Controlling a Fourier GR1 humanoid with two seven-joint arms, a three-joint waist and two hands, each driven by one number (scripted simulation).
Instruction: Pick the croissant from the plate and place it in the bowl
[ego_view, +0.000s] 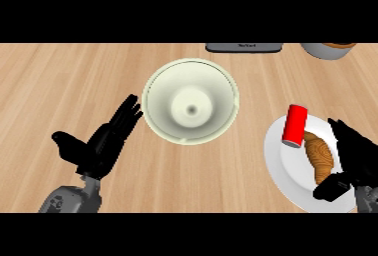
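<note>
croissant (320, 156) lain on plate (284, 165), beside red can (294, 125) | right hand (354, 155) spread open at croissant's right edge | bowl (192, 102) flanked by bare counter (59, 80) | left hand (103, 140) held flat, fingers apart

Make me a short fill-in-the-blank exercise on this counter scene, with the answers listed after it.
1. The croissant lies on the white ____.
2. Beside the croissant on the plate lies a can coloured ____.
3. The pale bowl holds ____.
4. The hand closest to the croissant is the robot's ____ hand; the other hand is open, left of the bowl.

Missing words: plate; red; nothing; right
</note>
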